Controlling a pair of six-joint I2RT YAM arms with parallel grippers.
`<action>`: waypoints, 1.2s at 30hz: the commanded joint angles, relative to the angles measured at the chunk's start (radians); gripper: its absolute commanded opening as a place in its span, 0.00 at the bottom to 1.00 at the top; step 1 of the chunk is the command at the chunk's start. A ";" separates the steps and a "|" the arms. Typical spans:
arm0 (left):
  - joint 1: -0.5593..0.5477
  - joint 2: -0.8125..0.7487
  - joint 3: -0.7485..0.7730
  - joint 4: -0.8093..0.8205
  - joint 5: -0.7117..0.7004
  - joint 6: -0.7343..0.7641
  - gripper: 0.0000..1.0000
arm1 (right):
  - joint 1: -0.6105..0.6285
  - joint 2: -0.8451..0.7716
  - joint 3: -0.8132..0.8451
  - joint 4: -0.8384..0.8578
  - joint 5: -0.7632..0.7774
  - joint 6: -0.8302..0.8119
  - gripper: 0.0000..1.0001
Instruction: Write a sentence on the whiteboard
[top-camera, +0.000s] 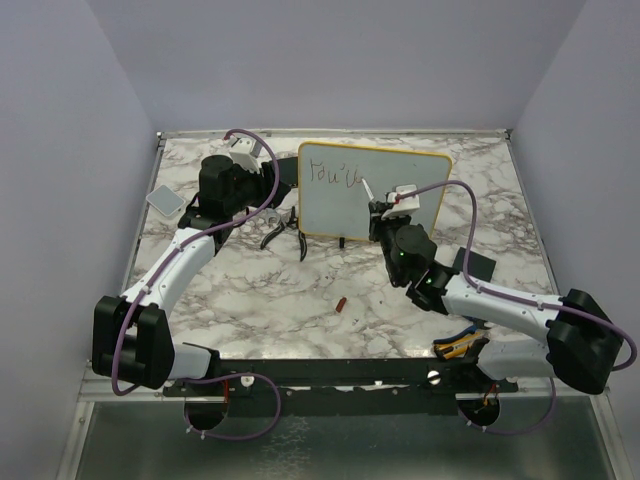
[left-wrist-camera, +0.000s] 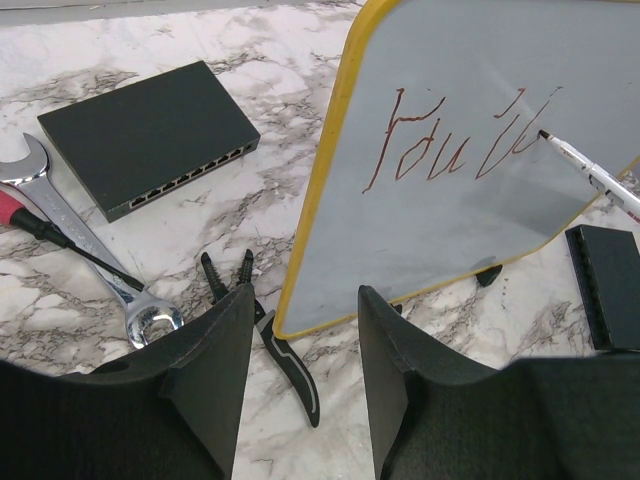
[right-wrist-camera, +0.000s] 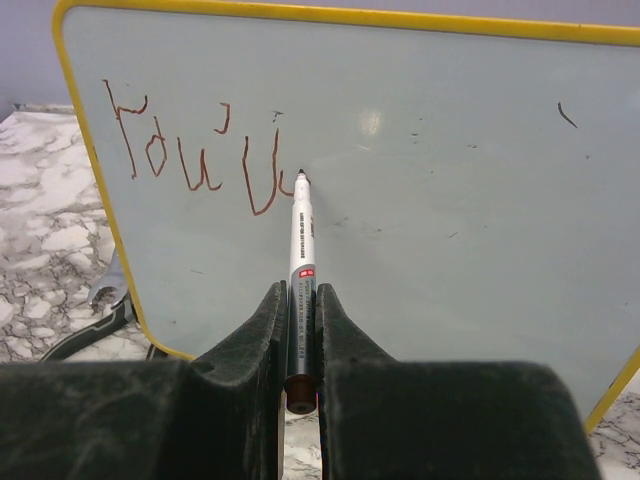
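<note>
At whiteboard (right-wrist-camera: 450, 180) — right gripper (right-wrist-camera: 300, 298) clamps marker (right-wrist-camera: 301, 235)

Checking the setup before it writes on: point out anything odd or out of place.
A short dark stroke sits alone in the board's upper right, far from the red writing. A small red piece, possibly the marker's cap, lies loose on the table in front of the board.
</note>
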 joint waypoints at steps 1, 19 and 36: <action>0.008 -0.020 -0.009 0.012 -0.009 0.009 0.47 | -0.001 0.017 0.031 0.032 -0.008 -0.015 0.00; 0.007 -0.020 -0.007 0.013 -0.008 0.010 0.47 | -0.001 0.051 0.018 -0.009 -0.051 0.012 0.00; 0.008 -0.023 -0.009 0.014 -0.010 0.010 0.47 | -0.001 0.043 0.003 -0.059 -0.018 0.043 0.00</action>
